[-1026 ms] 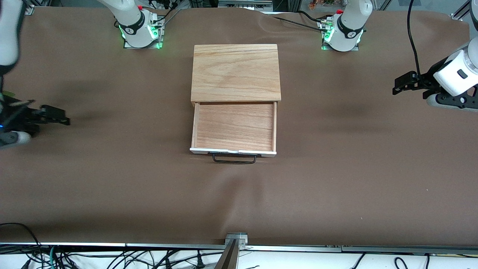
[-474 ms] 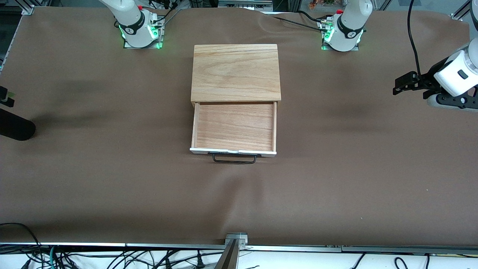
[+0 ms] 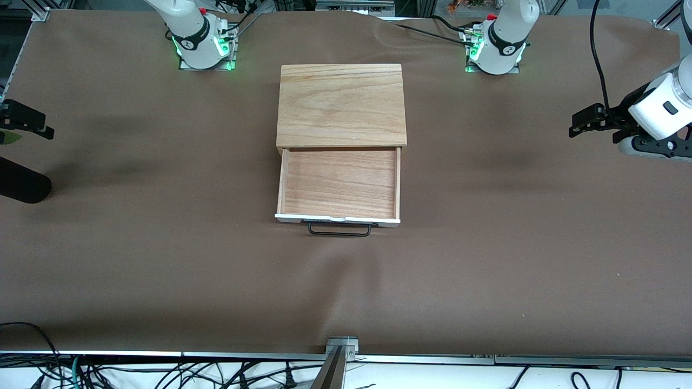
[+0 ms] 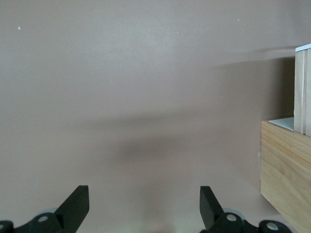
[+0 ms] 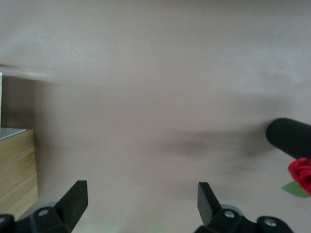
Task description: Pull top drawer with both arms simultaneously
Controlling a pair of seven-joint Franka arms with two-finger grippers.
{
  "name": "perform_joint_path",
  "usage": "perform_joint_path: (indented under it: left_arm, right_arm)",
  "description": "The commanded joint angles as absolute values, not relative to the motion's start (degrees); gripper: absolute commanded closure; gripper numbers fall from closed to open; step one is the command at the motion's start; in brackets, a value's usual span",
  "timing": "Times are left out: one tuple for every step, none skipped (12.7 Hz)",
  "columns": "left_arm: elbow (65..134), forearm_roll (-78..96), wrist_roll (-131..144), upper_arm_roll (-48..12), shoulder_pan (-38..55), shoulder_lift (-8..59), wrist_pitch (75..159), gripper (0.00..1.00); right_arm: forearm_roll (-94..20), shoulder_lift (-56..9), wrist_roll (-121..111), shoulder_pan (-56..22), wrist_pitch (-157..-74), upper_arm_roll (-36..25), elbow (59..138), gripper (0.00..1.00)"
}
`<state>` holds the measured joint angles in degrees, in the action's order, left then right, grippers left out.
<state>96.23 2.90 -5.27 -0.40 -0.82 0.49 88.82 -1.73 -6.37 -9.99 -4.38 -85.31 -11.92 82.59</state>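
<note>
The top drawer [image 3: 339, 183] is a light-wood tray that stands pulled out of the cabinet [image 3: 341, 105], empty, with its white front panel [image 3: 338, 219] and black wire handle [image 3: 339, 230] nearest the front camera. My left gripper [image 3: 579, 122] hangs open and empty over the cloth at the left arm's end of the table, well clear of the drawer. It is open in the left wrist view [image 4: 143, 196], where the cabinet's side [image 4: 286, 170] shows. My right gripper [image 3: 33, 123] is open and empty at the right arm's end; its wrist view [image 5: 142, 194] shows the cabinet's side [image 5: 17, 167].
Brown cloth [image 3: 486, 259] covers the table. A black cylinder [image 3: 21, 186] stands at the right arm's end; it also shows in the right wrist view [image 5: 290, 137], beside a red flower [image 5: 301, 175]. The green-lit bases [image 3: 203, 46] [image 3: 494, 51] stand farthest from the front camera.
My right gripper has swung away from the drawer to the table's edge, uncovering the black cylinder. The left arm and the drawer have barely moved.
</note>
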Motion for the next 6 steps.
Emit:
perform_joint_path:
  left_arm:
    - [95.19, 1.05, -4.75, -0.35, -0.53, 0.79, 87.71, 0.00]
    - [95.19, 1.05, -4.75, -0.35, -0.53, 0.88, 87.80, 0.00]
    - [95.19, 1.05, -4.75, -0.35, -0.53, 0.88, 87.72, 0.00]
    - [95.19, 1.05, -4.75, -0.35, -0.53, 0.88, 87.80, 0.00]
    - [95.19, 1.05, -4.31, -0.35, -0.53, 0.88, 87.80, 0.00]
    - [95.19, 1.05, -3.78, -0.35, -0.53, 0.88, 87.80, 0.00]
  right_arm:
    - [-0.35, -4.31, -3.70, -3.25, -85.87, -8.53, 85.17, 0.00]
    - [-0.44, -4.65, -3.69, -2.56, -85.78, -8.35, 85.17, 0.00]
    - [-0.44, -5.53, -3.78, -2.29, -85.69, -8.26, 84.99, 0.00]
    - [-0.44, -6.32, -3.69, -2.37, -85.08, -8.35, 84.56, 0.00]
    - [-0.35, -6.42, -3.69, -2.55, -84.99, -8.35, 84.29, 0.00]
    - [-0.44, -6.42, -3.60, -2.55, -85.08, -8.35, 84.20, 0.00]
